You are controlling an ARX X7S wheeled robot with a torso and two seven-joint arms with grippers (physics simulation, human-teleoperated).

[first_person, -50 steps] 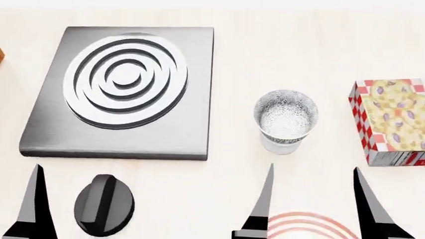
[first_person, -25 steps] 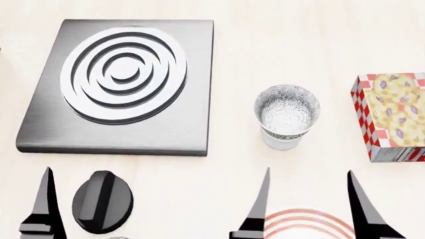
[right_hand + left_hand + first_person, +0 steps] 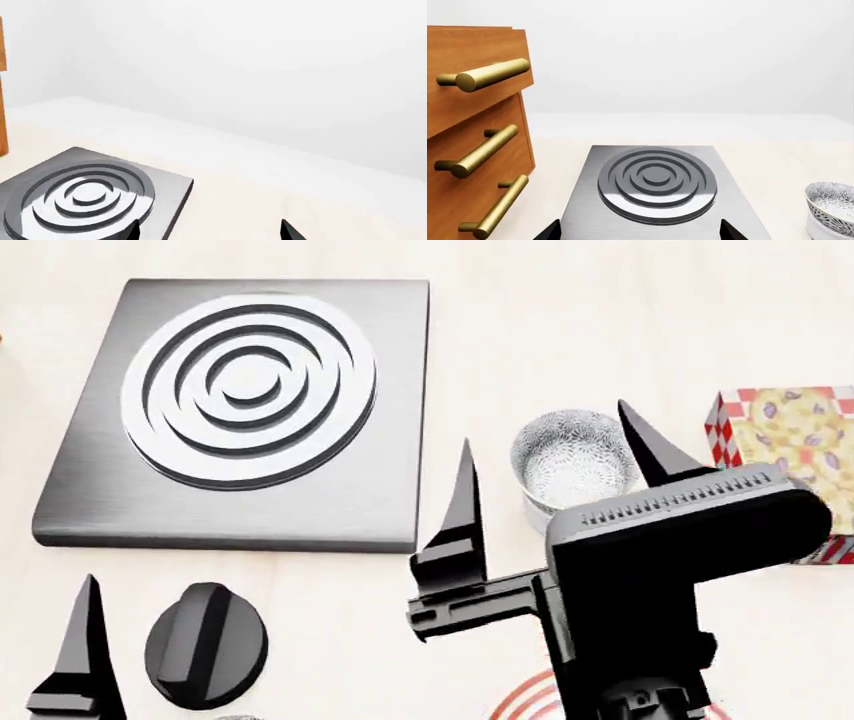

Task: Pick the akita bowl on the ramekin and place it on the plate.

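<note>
The akita bowl point(image 3: 574, 455), speckled grey outside, sits on the white ramekin point(image 3: 822, 234); in the left wrist view the bowl point(image 3: 831, 202) shows at the frame's edge. In the head view my right gripper point(image 3: 543, 423) is raised and open, its fingertips standing either side of the bowl from this angle; height above it is unclear. The arm hides most of the ramekin and the red-ringed plate point(image 3: 518, 695). The right wrist view shows neither bowl nor plate. My left gripper point(image 3: 639, 232) is open and empty, and one of its fingers point(image 3: 87, 660) shows at the lower left.
A grey stove slab with a ringed burner point(image 3: 240, 410) lies at the left. A black knob point(image 3: 207, 645) sits in front of it. A red-checked box point(image 3: 787, 430) stands right of the bowl. Wooden drawers with brass handles point(image 3: 474, 140) stand beyond the left gripper.
My right gripper has risen and moved forward from near the plate up to the bowl, now covering most of the plate and ramekin. The left gripper has barely moved.
</note>
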